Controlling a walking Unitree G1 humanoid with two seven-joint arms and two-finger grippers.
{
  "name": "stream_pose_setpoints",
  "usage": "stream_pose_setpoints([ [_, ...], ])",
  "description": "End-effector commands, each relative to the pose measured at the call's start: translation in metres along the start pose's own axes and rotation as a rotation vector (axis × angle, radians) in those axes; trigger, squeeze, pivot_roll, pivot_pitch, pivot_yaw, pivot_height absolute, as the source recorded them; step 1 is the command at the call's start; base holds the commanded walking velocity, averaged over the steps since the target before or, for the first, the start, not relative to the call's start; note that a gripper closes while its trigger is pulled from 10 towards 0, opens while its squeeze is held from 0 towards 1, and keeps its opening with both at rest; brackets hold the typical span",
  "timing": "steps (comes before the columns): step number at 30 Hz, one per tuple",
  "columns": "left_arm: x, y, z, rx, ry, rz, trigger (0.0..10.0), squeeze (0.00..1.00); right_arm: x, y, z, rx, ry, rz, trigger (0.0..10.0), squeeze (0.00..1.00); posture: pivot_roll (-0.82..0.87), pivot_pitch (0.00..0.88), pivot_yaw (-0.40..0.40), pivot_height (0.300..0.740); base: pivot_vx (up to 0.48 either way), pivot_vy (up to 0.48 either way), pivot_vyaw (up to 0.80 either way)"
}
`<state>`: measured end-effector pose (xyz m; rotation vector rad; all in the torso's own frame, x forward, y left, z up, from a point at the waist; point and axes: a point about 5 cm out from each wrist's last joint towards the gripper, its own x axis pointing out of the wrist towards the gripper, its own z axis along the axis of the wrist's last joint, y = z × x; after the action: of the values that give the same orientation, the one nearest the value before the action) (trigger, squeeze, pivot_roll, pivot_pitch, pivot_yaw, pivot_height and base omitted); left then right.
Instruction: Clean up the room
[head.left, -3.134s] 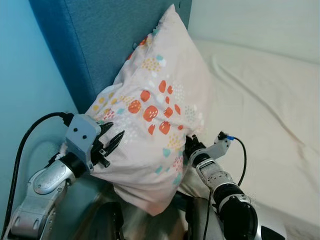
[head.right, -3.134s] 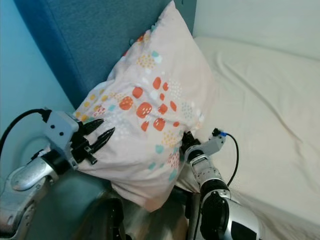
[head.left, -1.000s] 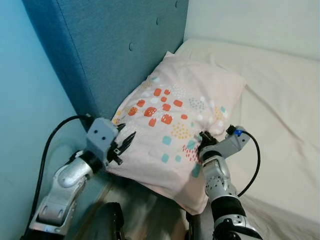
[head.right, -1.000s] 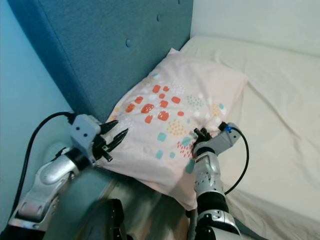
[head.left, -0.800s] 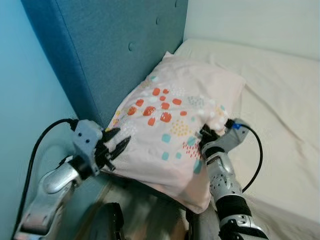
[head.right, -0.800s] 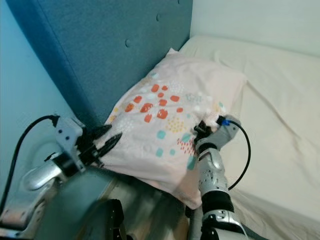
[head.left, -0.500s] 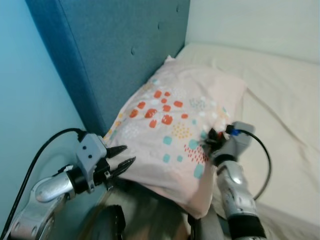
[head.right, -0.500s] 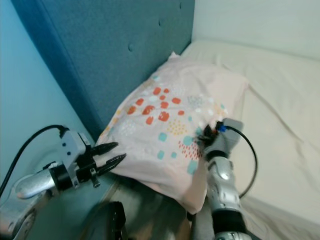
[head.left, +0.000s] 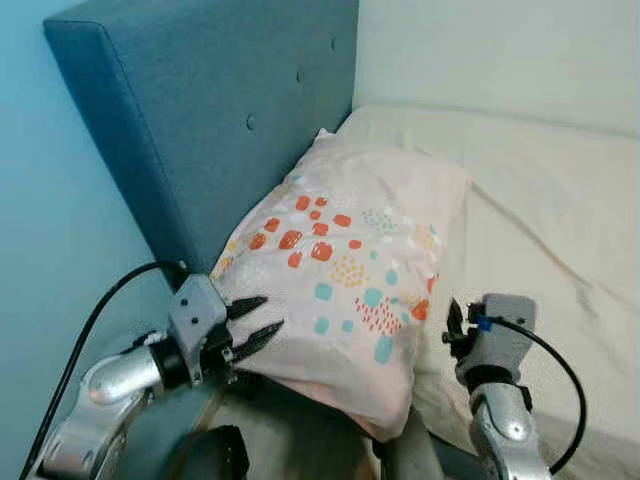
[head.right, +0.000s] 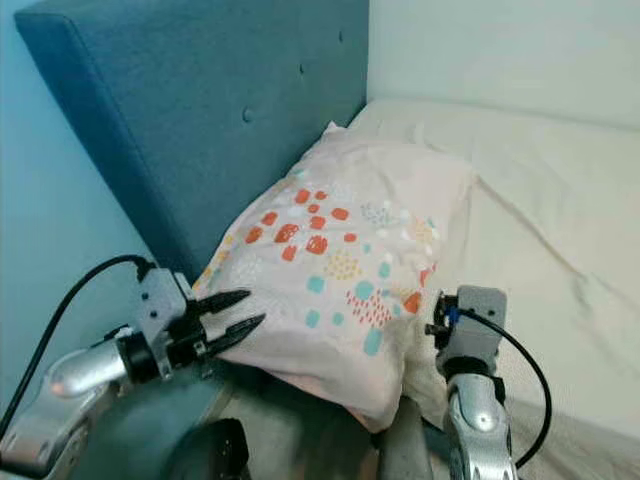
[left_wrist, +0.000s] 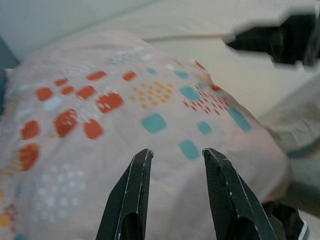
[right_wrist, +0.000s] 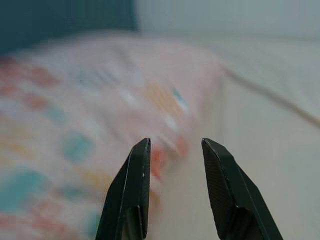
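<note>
Silver, jointed arms; grey boxy wrist housings behind tapered black fingers (left_wrist: 131, 195). Black cable looped behind left gripper (head.left: 252, 325); blue-tipped black cable behind right gripper (right_wrist: 175, 150). Fingers parted on both.

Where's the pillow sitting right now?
In the left eye view the pillow lies on the bed, against the blue headboard, between the left gripper and the right gripper.
</note>
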<state>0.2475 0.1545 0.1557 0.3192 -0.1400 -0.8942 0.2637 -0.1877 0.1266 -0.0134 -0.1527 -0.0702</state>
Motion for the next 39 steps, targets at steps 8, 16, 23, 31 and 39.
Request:
stream_pose_setpoints([
  [8, -0.018, 0.037, -0.023, 0.008, 0.132, 0.322, 10.0, 0.00, 0.005, 0.091, 0.000, 0.029, 0.227, 0.828, 0.0, 0.00, 0.02, 0.138, -0.002, 0.576, 0.000, 0.000, 0.00],
  [16, -0.045, 0.038, -0.028, 0.013, 0.197, 0.352, 10.0, 0.00, 0.014, 0.105, -0.029, -0.126, 0.400, 1.068, 0.0, 0.00, 0.06, 0.158, -0.057, 0.576, 0.000, 0.000, 0.00],
  [23, -0.066, 0.039, -0.032, 0.026, 0.250, 0.410, 10.0, 0.00, 0.015, 0.109, -0.037, -0.272, 0.558, 1.284, 0.0, 0.00, 0.08, 0.174, -0.085, 0.576, 0.000, 0.000, 0.00],
  [31, -0.062, 0.032, -0.031, 0.024, 0.244, 0.385, 10.0, 0.00, 0.002, 0.121, -0.062, -0.323, 0.700, 1.443, 0.0, 0.00, 0.08, 0.185, -0.077, 0.576, 0.000, 0.000, 0.00],
  [39, -0.050, 0.027, -0.022, 0.039, 0.195, 0.316, 10.0, 0.00, 0.021, 0.134, -0.077, -0.766, 0.519, 1.316, 0.0, 0.00, 0.08, 0.192, -0.069, 0.576, 0.000, 0.000, 0.00],
])
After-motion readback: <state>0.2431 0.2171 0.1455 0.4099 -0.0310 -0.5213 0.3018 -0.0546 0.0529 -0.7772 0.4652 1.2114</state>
